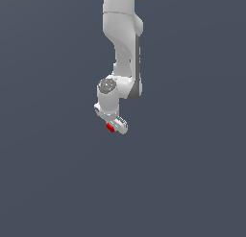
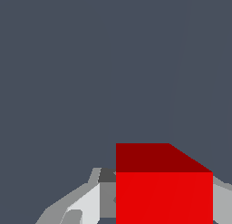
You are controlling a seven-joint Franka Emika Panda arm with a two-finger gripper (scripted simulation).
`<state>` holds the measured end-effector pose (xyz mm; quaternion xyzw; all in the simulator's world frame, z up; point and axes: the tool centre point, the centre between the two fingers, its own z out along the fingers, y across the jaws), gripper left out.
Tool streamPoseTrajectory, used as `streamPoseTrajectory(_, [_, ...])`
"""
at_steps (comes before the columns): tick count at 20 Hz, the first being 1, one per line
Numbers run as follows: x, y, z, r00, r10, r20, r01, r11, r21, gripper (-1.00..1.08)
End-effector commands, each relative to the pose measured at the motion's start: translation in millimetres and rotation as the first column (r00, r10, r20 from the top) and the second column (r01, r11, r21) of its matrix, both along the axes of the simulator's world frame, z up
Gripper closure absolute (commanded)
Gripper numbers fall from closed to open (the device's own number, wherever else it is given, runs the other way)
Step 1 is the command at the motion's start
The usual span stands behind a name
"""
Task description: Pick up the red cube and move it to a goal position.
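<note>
A: Where is the cube [image 1: 110,128] found?

B: It is seen at the tip of the gripper [image 1: 114,127], at the lower end of the arm [image 1: 124,44]. In the exterior view it sits on the side of the gripper toward that view's left, touching the white fingers [image 1: 120,125].

A: How is the gripper set?

B: It is closed narrowly on the cube. In the wrist view the cube [image 2: 164,196] is shown large and close, with grey and white finger [image 2: 88,202] parts pressed against one side and a sliver of finger seen at the other side. The cube is gripped between them.

A: Is the cube resting on anything?

B: That cannot be told. Only a flat, dark grey-blue ground [image 1: 48,173] is shown around the gripper, and no shadow or contact is made out beneath the cube.

A: How is the arm posed?

B: It is hung down from the upper edge of the exterior view, with the wrist bent above the gripper, so that the gripper is tilted rather than held straight down.

A: How is the cube turned?

B: In the wrist view one bright red face and one darker red face above it are shown.
</note>
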<state>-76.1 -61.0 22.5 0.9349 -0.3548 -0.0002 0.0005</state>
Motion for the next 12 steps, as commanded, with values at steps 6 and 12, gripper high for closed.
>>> streamPoseTrajectory(6, [11,8,25,1.000,0.000,0.001,0.000,1.000,0.000,1.08])
streamPoseTrajectory(12, [29,19,66,1.000,-0.001,0.001,0.001,1.000,-0.001,1.08])
